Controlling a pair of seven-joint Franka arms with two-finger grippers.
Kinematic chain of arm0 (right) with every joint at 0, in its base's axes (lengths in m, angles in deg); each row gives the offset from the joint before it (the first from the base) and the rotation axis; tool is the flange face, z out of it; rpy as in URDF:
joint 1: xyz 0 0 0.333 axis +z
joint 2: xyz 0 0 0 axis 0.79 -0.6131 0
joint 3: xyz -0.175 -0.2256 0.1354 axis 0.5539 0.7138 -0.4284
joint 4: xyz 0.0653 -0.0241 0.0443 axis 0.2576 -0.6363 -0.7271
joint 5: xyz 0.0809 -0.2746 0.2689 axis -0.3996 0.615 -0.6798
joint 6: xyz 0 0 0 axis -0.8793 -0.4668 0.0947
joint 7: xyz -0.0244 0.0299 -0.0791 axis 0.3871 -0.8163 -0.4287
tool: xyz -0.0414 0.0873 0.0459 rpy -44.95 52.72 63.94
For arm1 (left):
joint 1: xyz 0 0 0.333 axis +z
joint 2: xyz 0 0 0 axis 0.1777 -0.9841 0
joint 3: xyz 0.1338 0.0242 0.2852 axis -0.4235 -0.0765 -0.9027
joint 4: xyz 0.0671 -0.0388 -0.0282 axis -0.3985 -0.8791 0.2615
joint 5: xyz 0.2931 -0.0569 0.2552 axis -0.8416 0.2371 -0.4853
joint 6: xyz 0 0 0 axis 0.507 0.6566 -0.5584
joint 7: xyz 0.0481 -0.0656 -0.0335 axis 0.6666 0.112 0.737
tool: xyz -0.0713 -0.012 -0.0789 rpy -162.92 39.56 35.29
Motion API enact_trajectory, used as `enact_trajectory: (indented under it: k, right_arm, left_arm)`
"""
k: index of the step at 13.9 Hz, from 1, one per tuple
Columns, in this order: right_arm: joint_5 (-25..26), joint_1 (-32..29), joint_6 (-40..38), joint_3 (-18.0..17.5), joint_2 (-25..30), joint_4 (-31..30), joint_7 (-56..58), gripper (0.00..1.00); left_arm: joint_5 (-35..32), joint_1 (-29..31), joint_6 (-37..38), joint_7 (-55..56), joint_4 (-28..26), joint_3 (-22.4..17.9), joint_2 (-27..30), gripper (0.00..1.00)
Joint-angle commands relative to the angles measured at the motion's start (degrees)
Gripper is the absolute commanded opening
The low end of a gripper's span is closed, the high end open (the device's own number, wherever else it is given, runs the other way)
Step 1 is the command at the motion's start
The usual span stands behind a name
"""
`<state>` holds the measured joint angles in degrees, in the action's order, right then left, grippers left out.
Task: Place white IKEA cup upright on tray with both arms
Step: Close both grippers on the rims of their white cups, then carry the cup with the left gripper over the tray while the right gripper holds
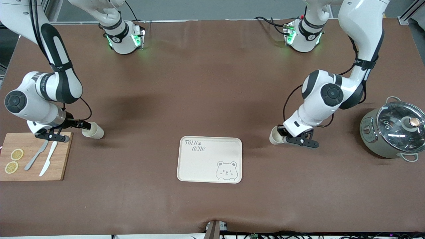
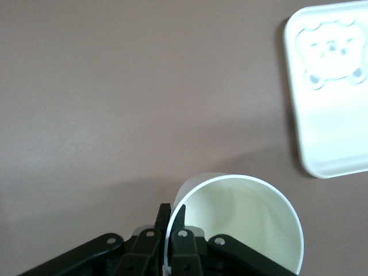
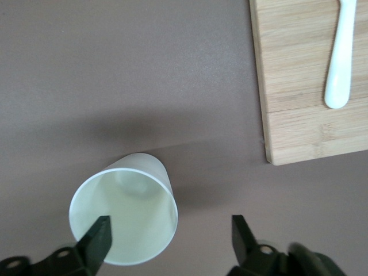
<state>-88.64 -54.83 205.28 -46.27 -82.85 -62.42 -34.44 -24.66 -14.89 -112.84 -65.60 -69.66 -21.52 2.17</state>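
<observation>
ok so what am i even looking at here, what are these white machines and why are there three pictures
These are two white robot arms at a brown table. Each ends in a black gripper, a two-finger clamp.

The wide picture comes from a high camera facing the robots. The other two come from small cameras on the arms' wrists, looking past the fingers.

The left gripper is shut on the rim of a white cup held roughly upright above the table. The right gripper is open around the rim of a second cup, one finger inside its mouth.

Between the arms lies a cream tray with a drawn bear. At the right arm's end sits a cutting board with two lemon slices and two knives. At the left arm's end stands a lidded pot.
</observation>
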Motion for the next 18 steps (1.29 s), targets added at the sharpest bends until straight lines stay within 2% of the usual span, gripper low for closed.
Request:
enact_trajectory:
  k: [1, 4, 8, 10, 13, 18]
  right_arm:
    - [0.1, -1.2, 2.4, -1.0, -0.8, -1.1, 0.1, 0.71]
    - [0.1, -1.4, 2.8, -1.0, -1.3, -1.2, 0.1, 0.57]
    - [0.1, -1.3, 3.1, -1.0, -1.7, -1.2, 0.2, 0.13]
    - [0.1, -1.3, 3.1, -1.1, -1.7, -1.1, 0.1, 0.00]
    - [0.1, -1.3, 3.1, -1.1, -1.7, -1.1, 0.1, 0.00]
    - [0.1, -1.2, 2.2, -1.1, -1.5, -0.5, 0.2, 0.00]
  left_arm:
    - [0.3, -2.6, 2.8, 3.1, 7.7, -0.7, -5.0, 0.00]
    - [-0.6, -6.3, 11.0, 7.5, 16.7, -1.0, -8.7, 0.00]
    - [-4.7, -11.2, 16.3, 15.8, 27.2, -1.2, -15.2, 0.00]
    - [-4.7, -14.7, 16.6, 17.7, 30.1, -3.7, -17.1, 0.00]
    - [-3.8, -22.0, 17.9, 19.7, 35.4, -10.9, -20.8, 0.00]
    - [-3.6, -23.6, 17.3, 21.5, 38.9, -11.1, -24.0, 0.00]
